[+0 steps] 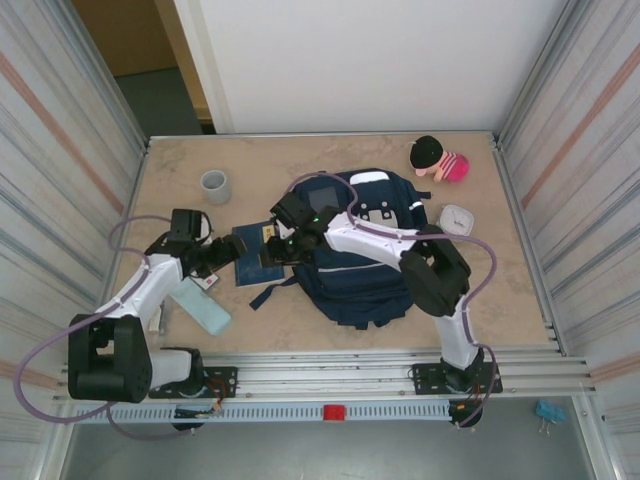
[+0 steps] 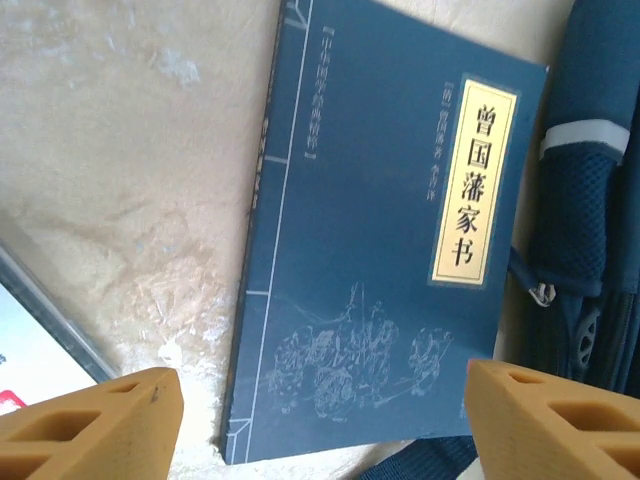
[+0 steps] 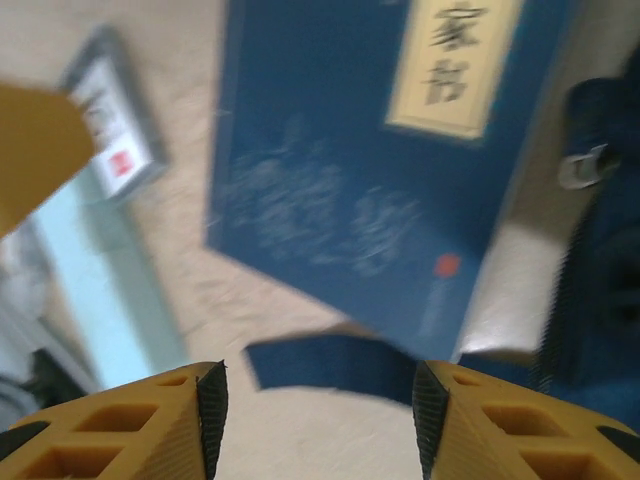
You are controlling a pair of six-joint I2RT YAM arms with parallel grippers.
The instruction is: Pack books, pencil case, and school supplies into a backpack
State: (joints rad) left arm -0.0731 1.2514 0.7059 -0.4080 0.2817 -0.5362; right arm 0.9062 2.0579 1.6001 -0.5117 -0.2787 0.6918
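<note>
My left gripper (image 1: pixel 226 253) hovers low over the table (image 1: pixel 300 150) at the left edge of the book (image 1: pixel 250 256). In my left wrist view its 2 fingers (image 2: pixel 90 420) stand wide apart with nothing between them, and the book (image 2: pixel 380 260) lies flat beyond, cover up, showing a cream title label and a pale line drawing.

My right gripper (image 1: pixel 278 243) reaches across the backpack (image 1: pixel 365 260) and hangs over the right edge of the same book. In my right wrist view, which is blurred, its fingers (image 3: pixel 150 420) are also well apart and hold nothing. Beyond the right gripper (image 3: pixel 318 400) lie the book (image 3: pixel 340 170) and a navy strap (image 3: pixel 330 365) of the backpack.

The backpack sits in the middle of the table, front pocket up. The book lies just beside its left side, outside it. The pencil case (image 1: pixel 201 306) lies flat on the table near my left arm, closer to the near edge than the book and apart from it. A small white card (image 3: pixel 110 130) with a red mark lies just beside the pencil case (image 3: pixel 100 290).

A grey cup (image 1: pixel 215 185) stands far left, a pink and black plush toy (image 1: pixel 438 160) lies at the far right, and a small white clock (image 1: pixel 456 218) sits right of the backpack.
</note>
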